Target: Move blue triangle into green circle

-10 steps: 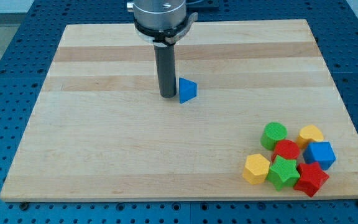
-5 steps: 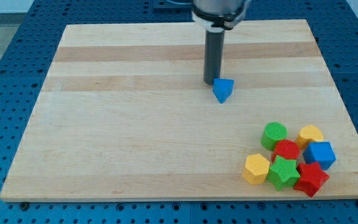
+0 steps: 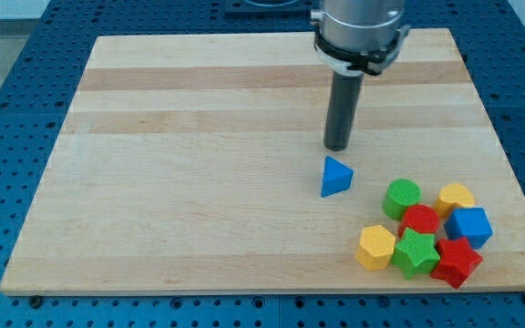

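The blue triangle [image 3: 335,176] lies on the wooden board [image 3: 199,182], right of centre. The green circle [image 3: 402,198] stands to its lower right, a short gap away, at the top left of a cluster of blocks. My tip [image 3: 337,147] is just above the blue triangle in the view, a small gap from it, not touching.
The cluster at the lower right holds a red block [image 3: 420,220], a yellow block [image 3: 456,196], a blue block [image 3: 470,227], a yellow hexagon [image 3: 375,247], a green star [image 3: 416,252] and a red star [image 3: 456,262]. The board's right edge is close to them.
The blue triangle has been pushed from the board's upper middle to the right and down toward the green circle. My tip moved right with it and now sits just above it.
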`<state>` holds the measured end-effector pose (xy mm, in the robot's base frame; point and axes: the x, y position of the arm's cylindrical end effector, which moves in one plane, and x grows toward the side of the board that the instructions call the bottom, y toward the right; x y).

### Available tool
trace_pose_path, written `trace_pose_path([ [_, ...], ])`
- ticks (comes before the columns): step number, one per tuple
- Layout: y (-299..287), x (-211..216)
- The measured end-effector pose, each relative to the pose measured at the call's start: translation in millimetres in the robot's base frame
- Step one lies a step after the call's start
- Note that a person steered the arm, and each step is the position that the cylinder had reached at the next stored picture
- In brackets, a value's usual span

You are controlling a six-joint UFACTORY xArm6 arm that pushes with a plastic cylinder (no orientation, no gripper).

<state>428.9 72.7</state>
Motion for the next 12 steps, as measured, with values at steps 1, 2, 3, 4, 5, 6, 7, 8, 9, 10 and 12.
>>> trace_pose_path([
  [1,-11,11],
  [2,10,38],
  [3,33,60],
  [4,49,75],
  [5,40,59],
  [6,13,28],
  [7,-17,22],
  [8,-29,50],
  [9,-15,74],
  [10,14,74],
  [12,5,62],
])
